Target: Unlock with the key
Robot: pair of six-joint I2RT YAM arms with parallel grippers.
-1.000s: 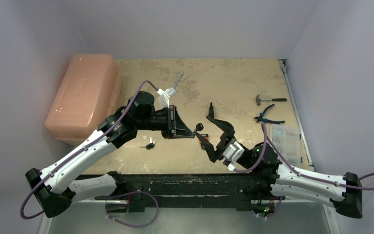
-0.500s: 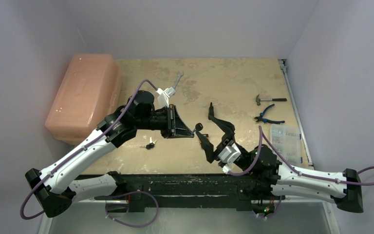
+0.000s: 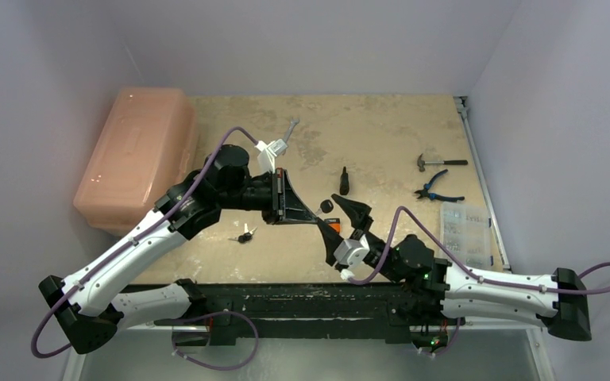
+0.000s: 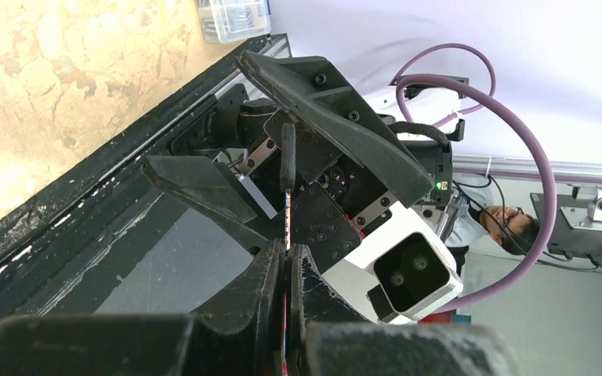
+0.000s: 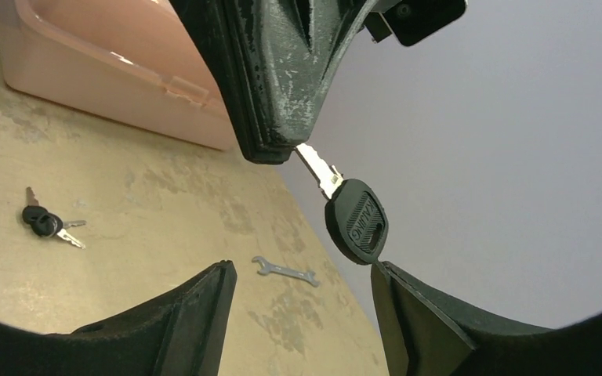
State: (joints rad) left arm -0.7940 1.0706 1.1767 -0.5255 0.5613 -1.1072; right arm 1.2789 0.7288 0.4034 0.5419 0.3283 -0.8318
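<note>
Tan table (image 3: 381, 127): pink case (image 3: 137, 155), wrench (image 3: 290, 129), key pair (image 3: 244, 236), hammer (image 3: 437, 163), pliers (image 3: 438, 189), clear box (image 3: 465, 226).

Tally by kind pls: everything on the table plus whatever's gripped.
Hand tools: 3 (wrench, hammer, pliers)
Boxes: 2 (pink box, clear box)
Key items: 2 (key in left gripper, bunch on table)
Unidentified items: 2 (black item, orange-and-black item)
Total: 9

My right hand (image 5: 304, 268) has slid left, with the arm dropping flatter. Its spread fingers now flank the key (image 5: 357, 222) head; a second ago they sat to its right. The small black item (image 3: 344, 181) on the counter (image 3: 381, 143) now stands clear of that hand.
</note>
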